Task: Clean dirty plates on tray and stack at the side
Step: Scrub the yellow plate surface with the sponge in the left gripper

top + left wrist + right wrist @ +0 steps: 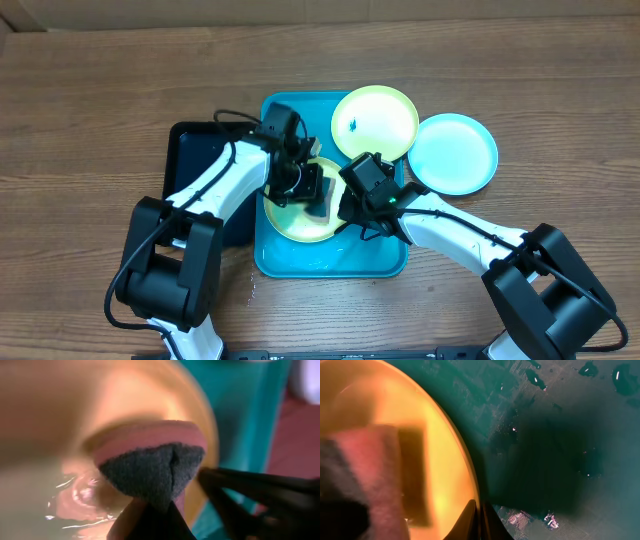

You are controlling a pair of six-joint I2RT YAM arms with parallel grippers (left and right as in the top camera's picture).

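The left gripper (190,495) is pinched narrow on a pink sponge with a dark scouring face (150,467), pressing it onto the yellow-green round plastic plate (290,225) that lies in the large turquoise rectangular plastic tray (380,262). The right gripper (481,517) is almost closed, nipping that plate's right rim. Only the right wrist view shows water beads (535,380) on the tray floor. Only the overhead shows a second yellow-green plate (375,122) overlapping the tray's far right corner, and a light blue plate (453,152) beside it.

wooden table (100,100) | turquoise tray (330,268) centre | black tray (195,150) at its left | light blue plate (455,155) right
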